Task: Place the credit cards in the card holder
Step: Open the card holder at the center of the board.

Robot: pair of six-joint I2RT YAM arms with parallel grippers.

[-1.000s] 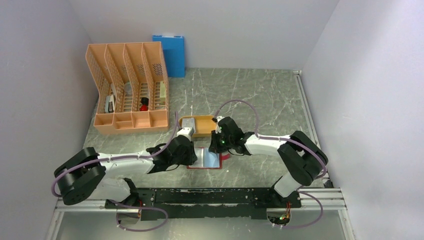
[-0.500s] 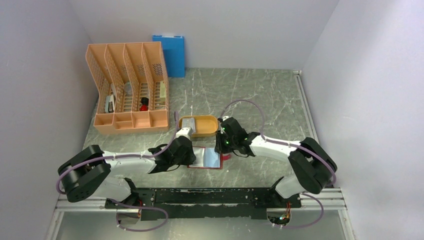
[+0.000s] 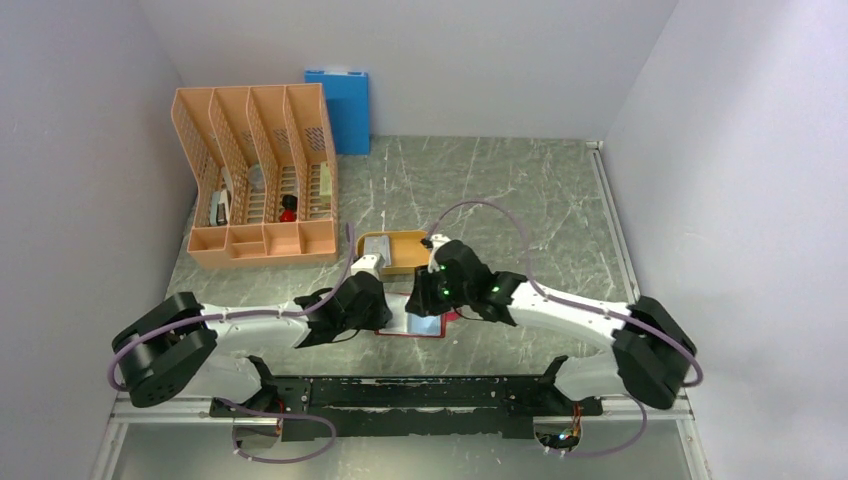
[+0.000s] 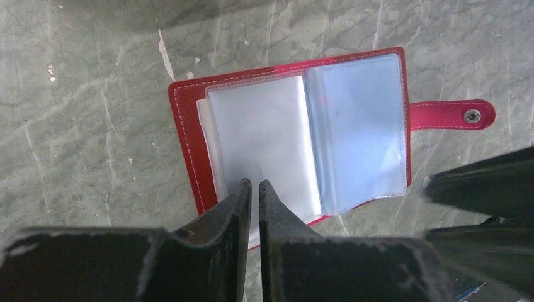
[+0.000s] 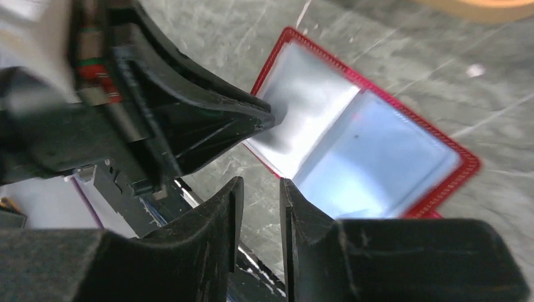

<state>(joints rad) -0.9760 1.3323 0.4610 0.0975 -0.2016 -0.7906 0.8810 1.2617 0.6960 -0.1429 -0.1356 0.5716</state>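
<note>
Directly under the tips of the left gripper (image 4: 252, 184) lies the dark red bifold card holder (image 4: 302, 138), spread open and flat on the grey-green marbled table (image 3: 520, 190). Its clear plastic pocket leaves face up. The gripper's two black fingers are drawn almost together, with only a thin slit between them. Their tips sit on the whitish leaf on the side nearer that gripper. Whether a layer of plastic is caught in the slit cannot be told. Beyond those tips, on the holder's far side from the left gripper, is the pale blue-grey leaf. Past it a small red tab with a metal snap (image 4: 450, 115) sticks out onto the table. The right gripper (image 5: 257, 184) comes in from that tab side and hangs over the holder's edge. Its fingers are partly spread and nothing is between them. In its wrist view the open holder lies just ahead of the fingertips, and the left gripper's dark fingers touch the white leaf there. The small grey credit cards (image 3: 377, 244) lie beyond both grippers in a shallow orange oval tray (image 3: 408, 252), close to the left wrist. Farther off on the left gripper's side stands a peach slatted plastic file organiser (image 3: 255, 190), and a blue folder (image 3: 338, 108) leans on the back wall.
</note>
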